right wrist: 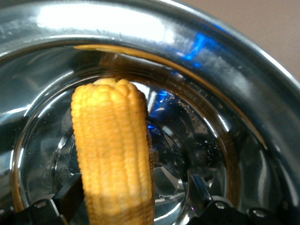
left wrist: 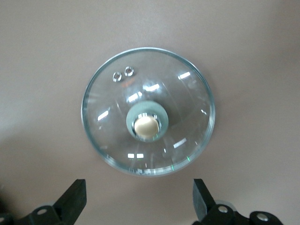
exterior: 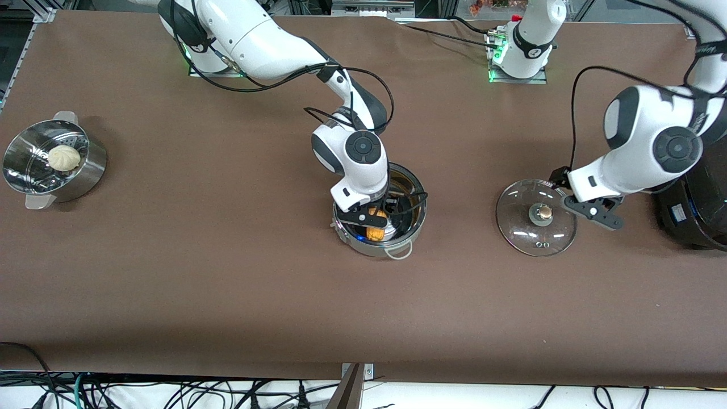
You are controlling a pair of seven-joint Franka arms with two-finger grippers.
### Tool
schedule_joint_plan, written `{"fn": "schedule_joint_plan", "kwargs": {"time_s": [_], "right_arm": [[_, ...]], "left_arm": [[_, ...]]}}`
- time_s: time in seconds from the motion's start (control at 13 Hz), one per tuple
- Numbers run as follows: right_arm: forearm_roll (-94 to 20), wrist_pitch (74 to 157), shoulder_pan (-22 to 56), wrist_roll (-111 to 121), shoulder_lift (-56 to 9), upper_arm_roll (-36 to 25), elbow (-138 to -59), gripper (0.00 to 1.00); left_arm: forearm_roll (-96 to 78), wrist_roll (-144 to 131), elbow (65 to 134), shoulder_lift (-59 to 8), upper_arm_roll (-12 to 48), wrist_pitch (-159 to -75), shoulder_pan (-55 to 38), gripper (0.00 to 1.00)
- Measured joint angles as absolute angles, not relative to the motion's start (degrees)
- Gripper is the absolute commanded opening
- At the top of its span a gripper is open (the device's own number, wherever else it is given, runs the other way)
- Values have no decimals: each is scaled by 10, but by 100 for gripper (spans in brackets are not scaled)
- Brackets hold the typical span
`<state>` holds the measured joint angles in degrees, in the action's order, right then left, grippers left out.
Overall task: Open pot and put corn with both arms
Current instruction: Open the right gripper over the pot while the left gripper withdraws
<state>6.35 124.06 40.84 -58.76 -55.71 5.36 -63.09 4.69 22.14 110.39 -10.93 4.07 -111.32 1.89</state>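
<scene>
The shiny steel pot (exterior: 418,222) stands uncovered at mid-table. The yellow-orange corn (exterior: 375,232) is inside it. My right gripper (exterior: 378,219) reaches down into the pot. In the right wrist view the corn (right wrist: 112,154) rests against one finger while the other finger (right wrist: 202,190) stands apart from it, so my right gripper (right wrist: 136,200) is open inside the pot (right wrist: 225,56). The glass lid (exterior: 536,217) lies flat on the table toward the left arm's end. My left gripper (exterior: 593,211) hovers open and empty beside the lid (left wrist: 148,110), its fingers (left wrist: 75,197) wide apart.
A steel steamer pot (exterior: 85,176) holding a pale bun (exterior: 63,157) stands at the right arm's end of the table. A large black cooker (exterior: 696,210) stands at the left arm's end, close to the left arm's wrist.
</scene>
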Motion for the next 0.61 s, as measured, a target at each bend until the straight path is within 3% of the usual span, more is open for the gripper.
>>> {"fn": "schedule_joint_plan", "kwargs": {"time_s": [0.61], "right_arm": [[64, 1182, 412, -588, -538, 55, -607, 100]], "left_arm": [[35, 221, 901, -73, 40, -832, 21, 100]]}}
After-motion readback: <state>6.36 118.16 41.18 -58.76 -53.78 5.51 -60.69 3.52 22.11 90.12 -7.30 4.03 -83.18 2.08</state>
